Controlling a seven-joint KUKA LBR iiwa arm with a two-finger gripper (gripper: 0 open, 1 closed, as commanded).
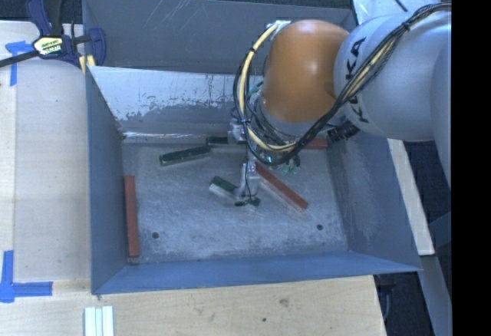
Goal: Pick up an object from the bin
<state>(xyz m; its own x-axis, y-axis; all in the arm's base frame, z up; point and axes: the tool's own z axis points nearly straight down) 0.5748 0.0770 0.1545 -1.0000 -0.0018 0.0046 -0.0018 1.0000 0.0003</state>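
Bin [103, 196]: grey metal, floor mostly bare.
Arm [399, 74]: reaches in from the right, down to mid-floor.
Brown stick [132, 218]: lies along the left wall.
Second brown stick [284, 190]: slanted, just right of my pincer [245, 202].
Green stick [184, 156]: near the back wall.
Small green piece [224, 187]: mid-floor, just left of my pincer. I judge it light and stiff, best taken across its narrow width.
Pincer opening: I cannot tell, wide or narrow.

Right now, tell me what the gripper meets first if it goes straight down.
Likely the small dark green piece lying mid-bin, one end of which sits under the gripper; the reddish-brown stick lies just beside it. Depth is unclear, so it could miss onto the bin floor.
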